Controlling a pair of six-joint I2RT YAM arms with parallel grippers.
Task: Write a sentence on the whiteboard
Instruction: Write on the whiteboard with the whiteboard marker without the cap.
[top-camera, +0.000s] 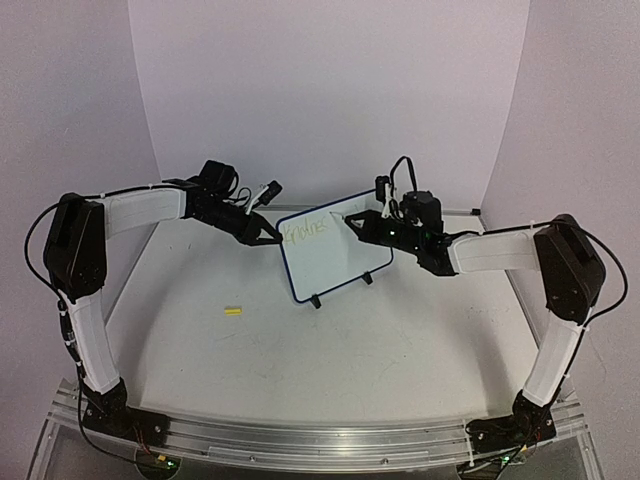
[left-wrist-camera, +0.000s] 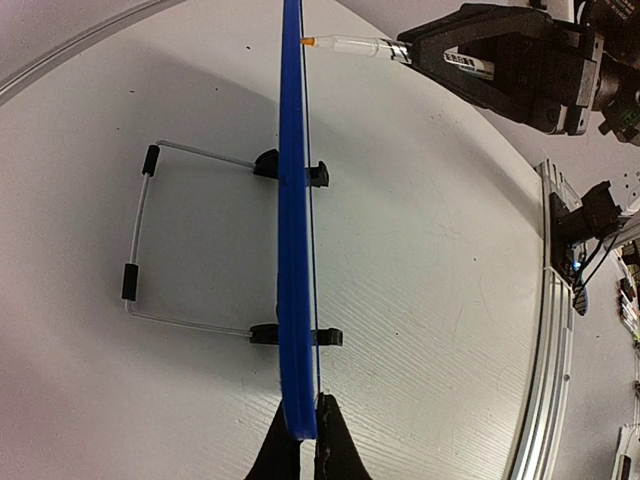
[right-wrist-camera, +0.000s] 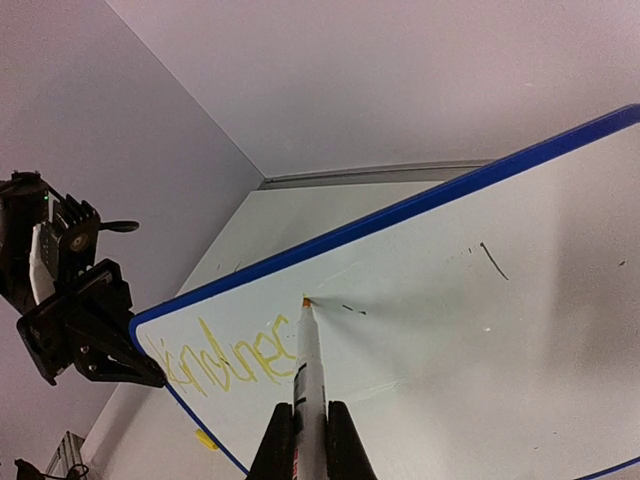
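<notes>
The glossy whiteboard (top-camera: 335, 255) stands on its wire stand (left-wrist-camera: 130, 282) on the grained table (top-camera: 420, 330). Your left gripper (left-wrist-camera: 302, 440) pinches its thin blue rim; your right gripper (right-wrist-camera: 308, 440) clamps 1 slim marker (right-wrist-camera: 309, 365), tip touching beside the yellow sentence (right-wrist-camera: 225, 360).

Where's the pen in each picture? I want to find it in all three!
Top external: the pen is tiny, mid-picture, in the right gripper, tip at the whiteboard's upper right part.
Left wrist: top edge, just right of centre, orange tip at the board, which is seen edge-on.
Right wrist: bottom centre, pointing up at the board.
Shared landmark: the whiteboard's blue rim.
</notes>
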